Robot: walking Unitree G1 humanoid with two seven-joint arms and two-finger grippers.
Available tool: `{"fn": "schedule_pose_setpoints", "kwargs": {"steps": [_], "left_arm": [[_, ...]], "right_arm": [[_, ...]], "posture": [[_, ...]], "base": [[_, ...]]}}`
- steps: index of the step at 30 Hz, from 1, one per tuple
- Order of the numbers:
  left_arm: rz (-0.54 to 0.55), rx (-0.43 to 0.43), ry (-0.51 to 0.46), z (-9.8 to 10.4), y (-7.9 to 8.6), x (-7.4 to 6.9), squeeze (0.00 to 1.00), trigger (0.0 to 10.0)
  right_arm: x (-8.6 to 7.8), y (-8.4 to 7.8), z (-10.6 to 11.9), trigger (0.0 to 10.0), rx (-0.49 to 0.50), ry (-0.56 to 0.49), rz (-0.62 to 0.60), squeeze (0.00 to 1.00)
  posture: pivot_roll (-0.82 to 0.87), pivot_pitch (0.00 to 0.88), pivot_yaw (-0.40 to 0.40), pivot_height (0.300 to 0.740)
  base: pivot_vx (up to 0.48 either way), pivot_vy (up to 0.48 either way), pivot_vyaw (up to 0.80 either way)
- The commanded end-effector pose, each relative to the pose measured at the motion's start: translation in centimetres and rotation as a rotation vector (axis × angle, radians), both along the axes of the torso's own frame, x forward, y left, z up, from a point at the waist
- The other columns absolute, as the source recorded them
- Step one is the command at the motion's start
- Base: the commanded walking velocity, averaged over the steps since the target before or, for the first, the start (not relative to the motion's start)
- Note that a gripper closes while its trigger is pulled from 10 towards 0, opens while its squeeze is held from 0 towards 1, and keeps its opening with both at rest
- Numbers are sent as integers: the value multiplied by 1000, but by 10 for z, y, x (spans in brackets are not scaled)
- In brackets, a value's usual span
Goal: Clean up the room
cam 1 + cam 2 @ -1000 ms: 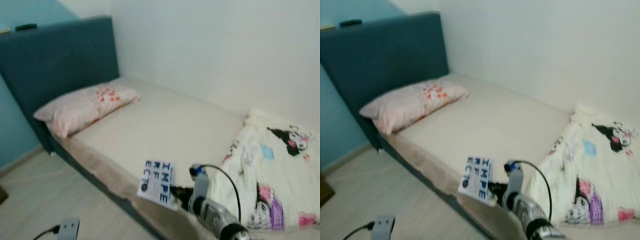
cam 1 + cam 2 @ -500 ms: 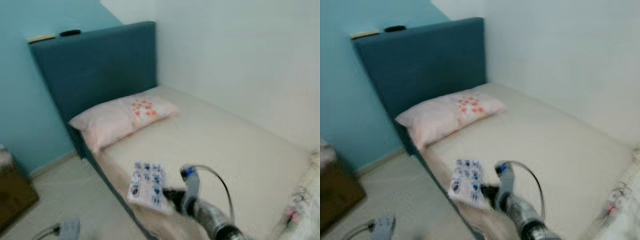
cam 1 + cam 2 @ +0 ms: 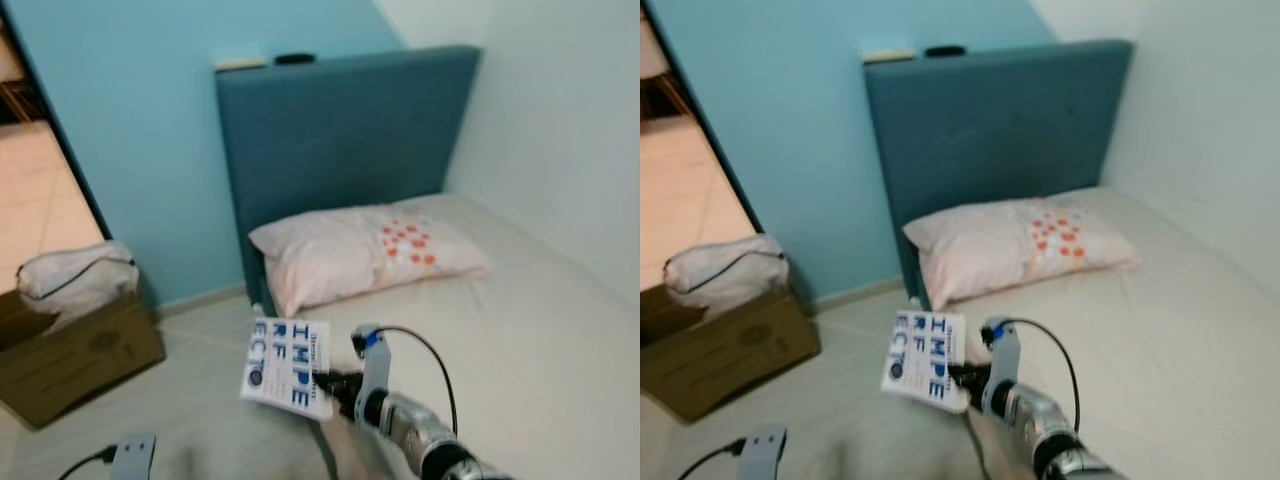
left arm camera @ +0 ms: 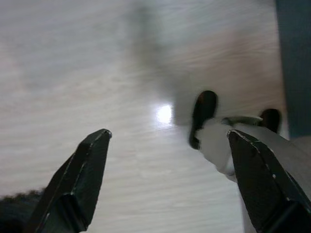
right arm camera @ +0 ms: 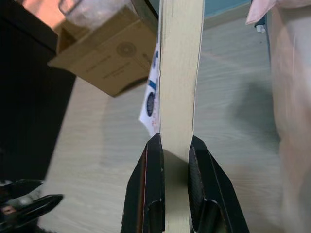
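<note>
A thin white book with blue lettering (image 3: 287, 367) is clamped by its edge in the right gripper (image 5: 173, 151) above the floor beside the bed; slippage from that narrow hold is the judged risk.

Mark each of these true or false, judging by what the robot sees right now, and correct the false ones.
1. The right gripper is shut on a white book with blue lettering. True.
2. The pink pillow with orange dots lies on the floor. False: it lies on the bed's cream mattress, against the dark teal padded headboard.
3. The brown cardboard box stands on the floor beside the light blue wall. True.
4. The left gripper is clamped on a cable. False: it is open over the pale wood floor, holding nothing.
5. A white bag rests on top of the box. True.
</note>
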State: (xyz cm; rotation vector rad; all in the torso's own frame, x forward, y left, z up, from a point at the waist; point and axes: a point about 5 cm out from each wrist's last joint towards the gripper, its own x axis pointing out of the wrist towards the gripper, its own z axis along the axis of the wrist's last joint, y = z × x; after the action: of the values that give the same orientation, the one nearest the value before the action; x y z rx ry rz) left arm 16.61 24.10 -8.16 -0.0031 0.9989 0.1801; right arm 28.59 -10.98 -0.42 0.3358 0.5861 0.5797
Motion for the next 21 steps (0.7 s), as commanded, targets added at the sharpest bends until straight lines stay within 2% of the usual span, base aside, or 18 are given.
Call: {"fn": "schedule_pose_setpoints", "kwargs": {"steps": [1,5,10,16,21], "left_arm": [[-12,-4,33,-4,-2,-8,0,10000],[-19,-6,33,-4,-2,-7,0,10000],[-32,-5,37,-4,-2,-7,0,10000],[-33,-8,37,-4,-2,-8,0,10000],[-34,-10,38,-4,-2,-8,0,10000]], "right_arm": [[3,-3,2,10000,-6,-16,-54,0],[4,-8,1,10000,-25,-5,-101,0],[-1,-20,-9,10000,-106,50,-178,0],[-11,-25,-17,10000,-103,85,-192,0],[-15,-26,-21,10000,-122,90,-183,0]], "posture": [[-32,0,-45,721],[-32,0,-45,721],[-31,0,-43,721],[-31,0,-43,721],[-30,0,-44,721]], "base": [[0,0,794],[0,0,769],[301,0,0],[340,0,0],[343,0,639]]}}
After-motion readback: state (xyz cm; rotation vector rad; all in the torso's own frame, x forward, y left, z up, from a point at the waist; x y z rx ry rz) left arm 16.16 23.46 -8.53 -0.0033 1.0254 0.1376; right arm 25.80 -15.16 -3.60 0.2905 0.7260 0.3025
